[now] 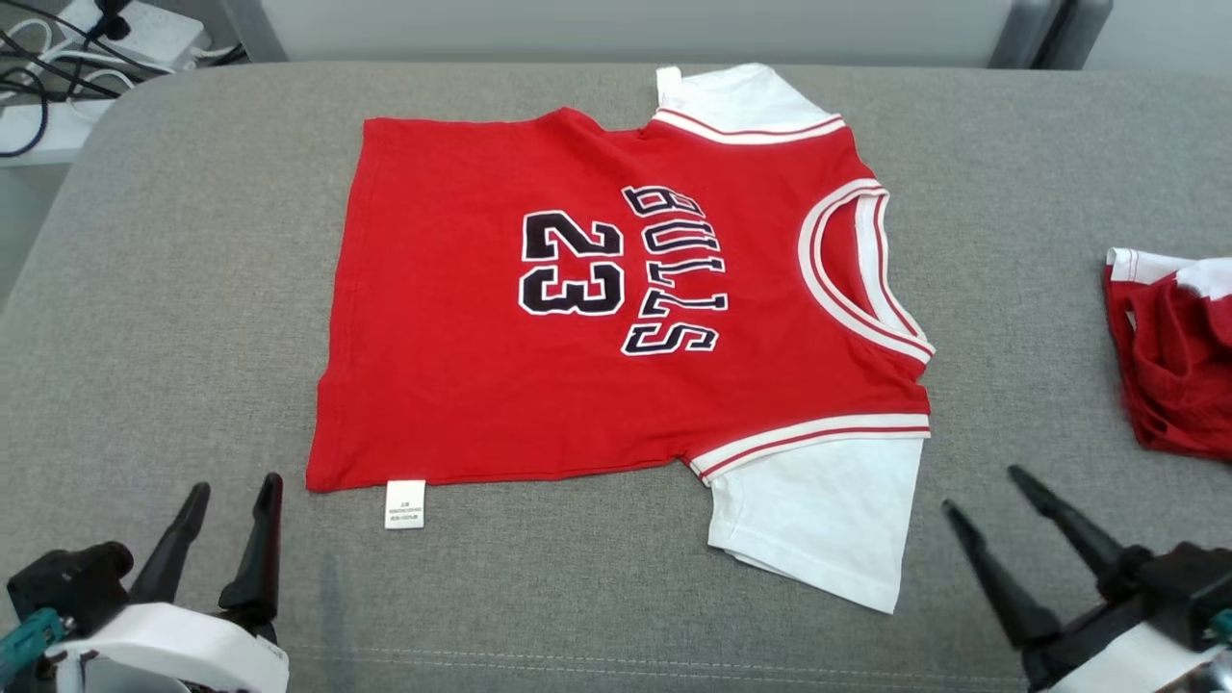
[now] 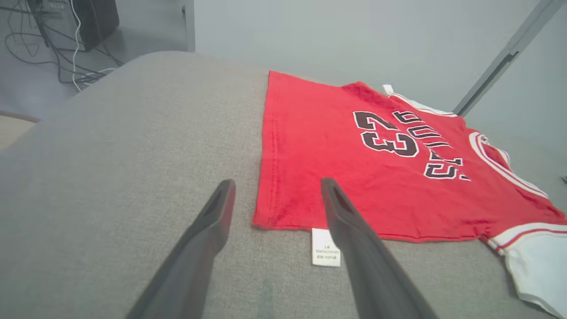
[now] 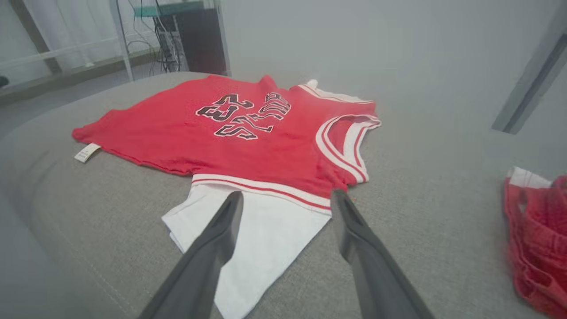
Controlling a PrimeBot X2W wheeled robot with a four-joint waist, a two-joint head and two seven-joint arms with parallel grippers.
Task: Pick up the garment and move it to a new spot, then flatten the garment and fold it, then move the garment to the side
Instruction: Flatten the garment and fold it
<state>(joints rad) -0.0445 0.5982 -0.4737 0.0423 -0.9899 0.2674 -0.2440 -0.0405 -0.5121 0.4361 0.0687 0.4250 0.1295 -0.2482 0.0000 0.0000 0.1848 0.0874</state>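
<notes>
A: Both jaws stand spread and empty at the near edge, the left by the hem corner, the right by the white sleeve (image 1: 818,520).
B: And the jersey (image 1: 597,385)?
A: Flat in the middle of the grey counter (image 1: 144,289), collar to the right. The likely risk is pinching only 1 layer, so the fold drags askew, or nudging it into the crumpled red garment (image 1: 1174,366) at the right edge.
</notes>
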